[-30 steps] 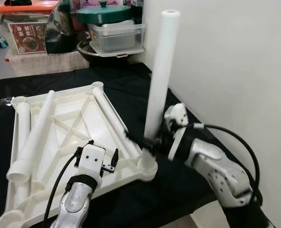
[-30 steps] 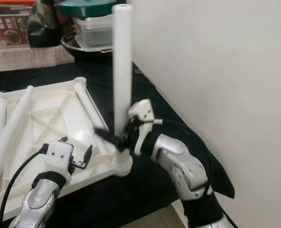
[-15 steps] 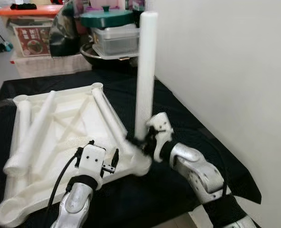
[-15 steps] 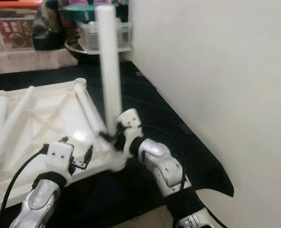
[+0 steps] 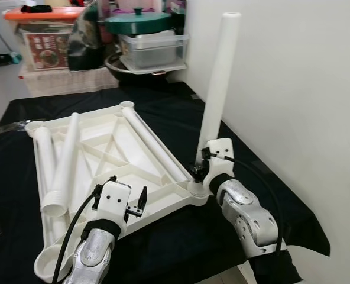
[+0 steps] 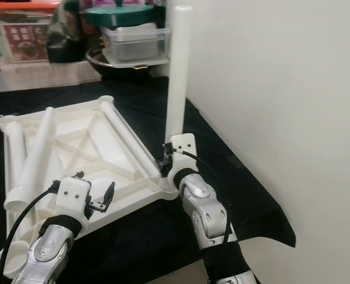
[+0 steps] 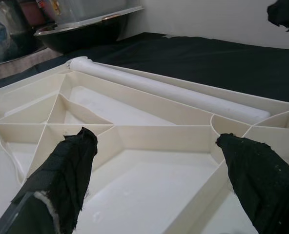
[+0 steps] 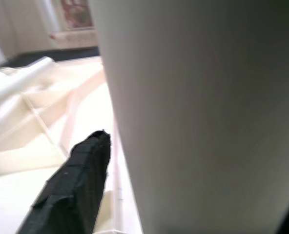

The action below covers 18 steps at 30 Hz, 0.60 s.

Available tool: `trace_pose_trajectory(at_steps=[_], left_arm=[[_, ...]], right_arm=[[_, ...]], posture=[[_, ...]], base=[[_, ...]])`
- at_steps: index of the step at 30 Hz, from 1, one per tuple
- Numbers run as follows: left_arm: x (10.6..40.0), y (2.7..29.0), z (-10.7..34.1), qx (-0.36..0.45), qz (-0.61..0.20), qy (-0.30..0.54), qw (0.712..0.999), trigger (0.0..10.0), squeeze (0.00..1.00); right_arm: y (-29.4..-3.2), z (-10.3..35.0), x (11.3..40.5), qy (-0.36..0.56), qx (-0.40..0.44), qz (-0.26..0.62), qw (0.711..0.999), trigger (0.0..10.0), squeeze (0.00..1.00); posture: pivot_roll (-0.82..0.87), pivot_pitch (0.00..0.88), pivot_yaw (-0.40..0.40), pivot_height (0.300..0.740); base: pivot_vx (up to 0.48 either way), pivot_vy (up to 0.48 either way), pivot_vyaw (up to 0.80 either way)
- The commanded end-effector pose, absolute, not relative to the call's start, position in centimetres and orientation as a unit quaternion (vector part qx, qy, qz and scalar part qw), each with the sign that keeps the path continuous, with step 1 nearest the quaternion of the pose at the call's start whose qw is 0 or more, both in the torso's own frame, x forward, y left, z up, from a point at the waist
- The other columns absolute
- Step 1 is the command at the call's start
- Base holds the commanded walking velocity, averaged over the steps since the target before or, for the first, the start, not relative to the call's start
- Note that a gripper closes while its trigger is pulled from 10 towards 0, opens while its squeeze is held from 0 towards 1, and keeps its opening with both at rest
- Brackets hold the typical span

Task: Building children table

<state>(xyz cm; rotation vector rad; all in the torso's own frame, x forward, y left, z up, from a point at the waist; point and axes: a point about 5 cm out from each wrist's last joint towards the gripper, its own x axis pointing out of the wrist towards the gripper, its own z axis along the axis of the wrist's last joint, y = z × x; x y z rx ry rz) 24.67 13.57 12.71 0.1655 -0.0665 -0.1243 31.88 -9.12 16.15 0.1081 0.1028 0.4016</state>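
the long white plastic tube leg [image 5: 217, 89] stands nearly upright, its long axis running from the corner socket [image 5: 197, 190] of the upturned white plastic ribbed tabletop [image 5: 113, 151] up toward 12 o'clock, leaning a little to 1 o'clock. its foot sits at or in that near right-hand socket; we cannot tell how deep it is seated.

our right gripper [image 5: 197, 171] is clamped on the leg just above the socket, the black fingers closed round the tube's base; in the right wrist view one finger [image 8: 73, 180] lies against the tube, which looms large beside it. that arm is plainly the farther one, and the leg lies straight ahead of its fingers.

our left gripper [image 5: 130, 204] hovers over the tabletop's near edge at about 9 o'clock from the socket, fingers [image 7: 69, 168] spread wide and holding nothing, the ribs showing between them.

three more white tube legs lie flat on the tabletop: one [image 5: 154, 145] along the right-hand edge, two [image 5: 62, 163] toward the left-hand side. all rests on a black cloth-covered table [image 5: 269, 195], with a white wall [image 5: 299, 89] at 3 o'clock.

we judge the next move to be a twist about the leg's axis.
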Motion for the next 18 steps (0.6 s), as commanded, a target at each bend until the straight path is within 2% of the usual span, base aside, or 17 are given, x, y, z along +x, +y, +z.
trace_pose_trajectory(at_steps=[1, 2, 5, 7, 8, 9, 10, 11, 14, 15, 16, 17, 18], left_arm=[[24.7, 13.6, 12.5, 0.085, -0.06, -0.03, 0.994, 10.0, 0.0], [24.7, 13.6, 12.5, 0.085, -0.06, -0.03, 0.994, 10.0, 0.0], [24.7, 13.6, 12.5, 0.085, -0.061, -0.03, 0.994, 10.0, 0.0], [24.7, 13.5, 12.5, 0.084, -0.062, -0.031, 0.994, 10.0, 0.0], [24.7, 13.5, 12.5, 0.084, -0.062, -0.031, 0.994, 10.0, 0.0], [24.7, 13.5, 12.5, 0.084, -0.063, -0.031, 0.994, 10.0, 0.0], [24.7, 13.5, 12.5, 0.084, -0.063, -0.031, 0.994, 10.0, 0.0], [24.8, 13.5, 12.6, 0.084, -0.062, -0.032, 0.994, 10.0, 0.0], [24.8, 13.5, 12.6, 0.084, -0.061, -0.032, 0.994, 10.0, 0.0], [24.8, 13.5, 12.6, 0.084, -0.06, -0.032, 0.994, 10.0, 0.0], [24.8, 13.5, 12.6, 0.084, -0.06, -0.032, 0.994, 10.0, 0.0], [24.8, 13.5, 12.6, 0.084, -0.059, -0.033, 0.994, 10.0, 0.0], [24.8, 13.5, 12.6, 0.084, -0.059, -0.033, 0.994, 10.0, 0.0]], right_arm=[[-8.4, 16.9, 32.1, 0.044, 0.067, 0.227, 0.971, 10.0, 1.0], [-8.1, 17.8, 31.9, 0.021, 0.078, 0.271, 0.959, 10.0, 0.0], [-7.7, 18.8, 31.4, -0.006, 0.086, 0.317, 0.944, 10.0, 0.0], [-6.5, 19.9, 28.4, -0.033, 0.062, 0.48, 0.874, 10.0, 0.0], [-6.5, 19.9, 28.4, -0.033, 0.062, 0.48, 0.874, 10.0, 0.0], [-6.2, 19.9, 27.3, -0.032, 0.052, 0.53, 0.846, 10.0, 0.0], [-6.2, 19.9, 27.3, -0.032, 0.052, 0.53, 0.846, 10.0, 0.0], [-5.8, 19.4, 26.3, -0.024, 0.035, 0.571, 0.82, 10.0, 0.0], [-5.6, 18.7, 25.9, -0.012, 0.028, 0.587, 0.809, 10.0, 0.0], [-5.4, 18.2, 25.6, -0.005, 0.023, 0.6, 0.799, 8.1, 0.0], [-5.4, 18.2, 25.6, -0.005, 0.023, 0.6, 0.799, 8.1, 0.0], [-5.3, 17.9, 25.5, -0.001, 0.024, 0.608, 0.793, 3.2, 0.0], [-5.3, 17.9, 25.5, -0.001, 0.024, 0.608, 0.793, 3.2, 0.0]], posture=[[0.12, 0.0, -0.071, 0.74], [0.11, 0.0, -0.07, 0.74], [0.11, 0.0, -0.07, 0.74], [0.11, 0.0, -0.071, 0.74], [0.11, 0.0, -0.071, 0.74], [0.12, 0.0, -0.073, 0.74], [0.12, 0.0, -0.073, 0.74], [0.12, 0.0, -0.076, 0.74], [0.12, 0.0, -0.079, 0.74], [0.13, 0.0, -0.082, 0.74], [0.13, 0.0, -0.082, 0.74], [0.13, 0.0, -0.082, 0.74], [0.13, 0.0, -0.082, 0.74]], base=[[0.0, 0.0, 0.0], [0.0, 0.0, 0.0], [0.0, 0.0, 0.0], [0.0, 0.0, 0.0], [0.0, 0.0, 0.0], [0.0, 0.0, 0.0], [0.0, 0.0, 0.0], [0.0, 0.0, 0.0], [0.0, 0.0, 0.0], [0.0, 0.0, 0.0], [0.0, 0.0, 0.0], [0.0, 0.0, 0.0], [0.0, 0.0, 0.0]])
